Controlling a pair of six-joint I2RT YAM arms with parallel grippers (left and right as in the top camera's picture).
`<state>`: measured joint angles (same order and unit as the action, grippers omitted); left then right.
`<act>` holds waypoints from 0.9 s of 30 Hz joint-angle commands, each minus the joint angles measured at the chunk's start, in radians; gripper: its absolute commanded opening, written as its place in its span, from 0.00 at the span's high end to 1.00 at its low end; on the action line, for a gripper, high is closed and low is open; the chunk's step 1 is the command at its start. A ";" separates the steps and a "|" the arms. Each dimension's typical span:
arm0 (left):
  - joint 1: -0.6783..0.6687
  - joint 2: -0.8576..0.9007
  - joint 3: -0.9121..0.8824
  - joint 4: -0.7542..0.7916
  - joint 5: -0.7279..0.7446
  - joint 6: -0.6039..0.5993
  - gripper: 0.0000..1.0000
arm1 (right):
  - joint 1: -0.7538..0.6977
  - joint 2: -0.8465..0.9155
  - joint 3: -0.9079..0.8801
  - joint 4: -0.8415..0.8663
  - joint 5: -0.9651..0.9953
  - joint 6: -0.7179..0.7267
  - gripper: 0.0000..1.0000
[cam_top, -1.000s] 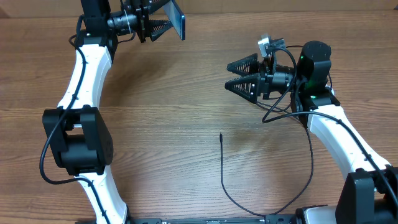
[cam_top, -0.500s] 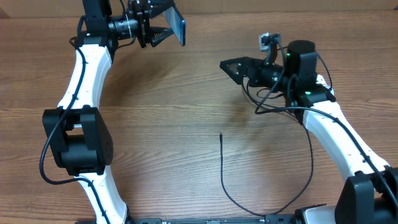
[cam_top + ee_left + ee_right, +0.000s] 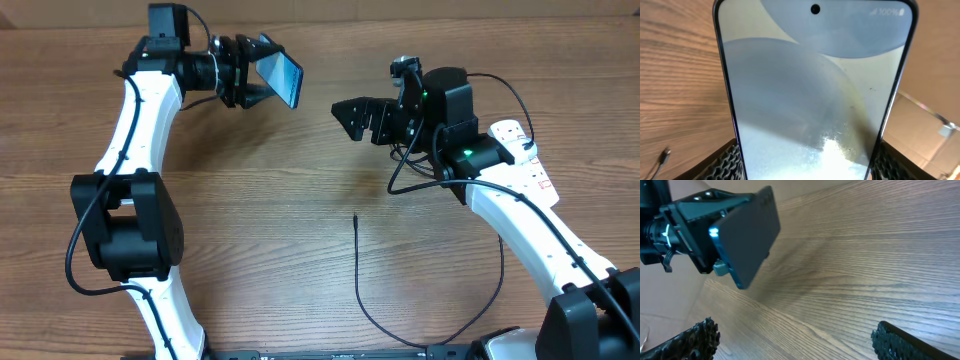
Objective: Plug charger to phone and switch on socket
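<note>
My left pincer [image 3: 254,76] grips the phone [image 3: 284,78], long axis toward my spread right pincer [image 3: 350,112] — the charger [image 3: 357,260] lies nearer that one

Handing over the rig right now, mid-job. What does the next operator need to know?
Left gripper: shut on the phone, held off the table on the left side, screen lit.
Right gripper: open, empty, above the table, pointing toward the phone.
Charger: on the table, plug tip free, not in the phone.
Socket: right edge, partly behind the right arm; switch state unreadable.
Done: phone lifted. Left: grasp plug tip, plug in, switch on.
</note>
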<state>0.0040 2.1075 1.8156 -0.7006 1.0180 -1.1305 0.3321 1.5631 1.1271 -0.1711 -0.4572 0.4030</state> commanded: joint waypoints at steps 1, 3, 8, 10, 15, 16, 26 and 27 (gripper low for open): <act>-0.027 -0.002 0.026 -0.006 -0.005 0.061 0.96 | 0.024 -0.001 0.019 0.009 -0.014 -0.014 0.00; -0.042 -0.002 0.026 -0.006 -0.005 0.061 0.96 | 0.047 -0.001 0.019 0.024 -0.029 -0.010 0.00; -0.068 -0.002 0.026 -0.009 -0.005 0.048 0.96 | 0.092 -0.001 0.019 0.083 -0.045 -0.010 0.00; -0.080 -0.002 0.026 -0.009 -0.004 0.040 0.95 | 0.102 -0.001 0.019 0.088 -0.044 -0.010 0.02; -0.106 -0.002 0.026 -0.009 0.007 0.029 0.95 | 0.103 -0.001 0.019 0.087 -0.009 -0.011 0.02; -0.114 -0.002 0.026 -0.009 0.014 0.030 0.96 | 0.103 -0.001 0.019 0.087 0.005 -0.011 0.03; -0.154 -0.002 0.026 -0.003 0.077 0.035 0.96 | 0.103 0.002 0.019 0.091 0.063 -0.011 0.09; -0.156 -0.002 0.026 -0.001 0.085 0.035 0.96 | 0.103 0.002 0.019 0.092 0.069 -0.011 0.09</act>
<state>-0.1383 2.1082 1.8156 -0.7109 1.0260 -1.0966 0.4328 1.5631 1.1271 -0.0891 -0.4271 0.3965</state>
